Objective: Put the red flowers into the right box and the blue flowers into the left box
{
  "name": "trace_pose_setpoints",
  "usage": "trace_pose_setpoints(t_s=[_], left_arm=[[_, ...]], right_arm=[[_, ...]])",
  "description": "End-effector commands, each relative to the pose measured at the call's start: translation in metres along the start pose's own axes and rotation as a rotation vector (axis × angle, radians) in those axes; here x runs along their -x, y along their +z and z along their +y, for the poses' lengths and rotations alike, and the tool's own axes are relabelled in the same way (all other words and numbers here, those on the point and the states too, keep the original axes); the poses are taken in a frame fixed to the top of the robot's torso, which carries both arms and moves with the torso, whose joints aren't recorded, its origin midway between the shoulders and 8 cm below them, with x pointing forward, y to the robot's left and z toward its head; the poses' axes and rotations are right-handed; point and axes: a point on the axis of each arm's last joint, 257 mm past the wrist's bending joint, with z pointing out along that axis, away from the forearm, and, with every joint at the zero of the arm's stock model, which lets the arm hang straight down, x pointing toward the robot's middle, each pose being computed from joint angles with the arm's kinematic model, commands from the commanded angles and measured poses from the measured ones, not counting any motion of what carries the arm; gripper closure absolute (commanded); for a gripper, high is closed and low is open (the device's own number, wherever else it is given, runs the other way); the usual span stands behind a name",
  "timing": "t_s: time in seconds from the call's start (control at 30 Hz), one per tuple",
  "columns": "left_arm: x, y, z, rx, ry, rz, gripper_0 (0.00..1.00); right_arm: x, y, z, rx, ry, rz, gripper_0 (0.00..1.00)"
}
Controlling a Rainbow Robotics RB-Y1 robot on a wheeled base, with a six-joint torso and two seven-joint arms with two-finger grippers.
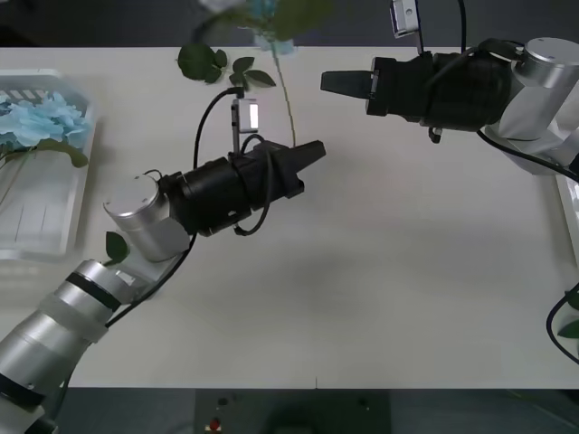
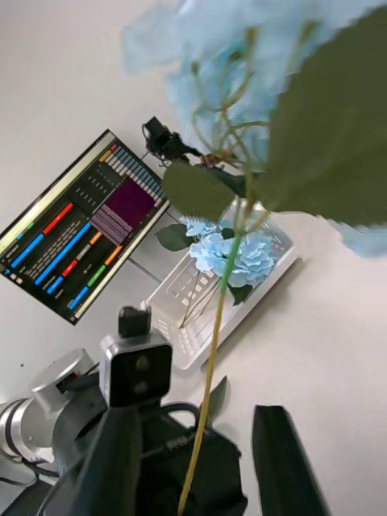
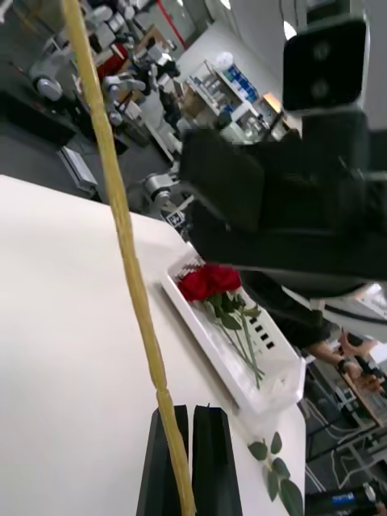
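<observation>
My left gripper (image 1: 312,149) is over the table's middle, shut on the thin stem (image 3: 121,226) of a blue flower (image 1: 262,11) whose pale head rises past the table's far edge. My right gripper (image 1: 330,83) hovers open just right of that stem, its fingers pointing at it. From the right wrist the held blue flower (image 2: 218,64) looms close, its stem passing between the open black fingers (image 2: 282,459). More blue flowers (image 1: 41,117) lie in the left box (image 1: 36,226). Red flowers (image 3: 210,282) lie in the right box (image 3: 266,387), whose edge (image 1: 568,212) shows at the far right.
Green leaves (image 1: 217,63) lie near the table's far edge beside the stem. A loose leaf (image 1: 116,246) sits by my left arm, and a leaf sprig (image 3: 278,472) lies near the right box. A monitor (image 2: 81,226) stands beyond the left box (image 2: 234,314).
</observation>
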Motion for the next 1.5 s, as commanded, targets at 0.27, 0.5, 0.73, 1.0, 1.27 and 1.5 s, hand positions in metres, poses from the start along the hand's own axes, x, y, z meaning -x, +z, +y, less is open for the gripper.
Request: trace_pose_setpoints(t_s=[0.27,0.5,0.73,1.0,1.27,1.5], left_arm=[[0.102,-0.082,0.055,0.132,0.121,-0.044,1.0],[0.166,-0.197,0.108,0.344,0.142,0.006,1.0],[0.214,-0.322,0.15,0.604,0.209,0.027,1.0],[0.252,-0.477,0.204,0.972,0.394,0.102,1.0],[0.236,-0.56,0.234,1.171,0.433,0.219,1.0],[0.203,-0.579,0.249,1.216,0.432,0.302,1.0]], right_arm=[[0.019,0.014,0.022,0.05,-0.052,-0.017,0.0],[0.024,-0.007,0.016,0.013,-0.087,0.009,0.0],[-0.005,-0.051,0.0,-0.05,-0.117,0.152,0.0],[-0.039,-0.084,-0.007,-0.086,-0.108,0.276,0.0],[-0.04,-0.088,-0.008,-0.091,-0.118,0.289,0.0],[-0.025,-0.082,-0.015,-0.129,-0.14,0.249,0.0]])
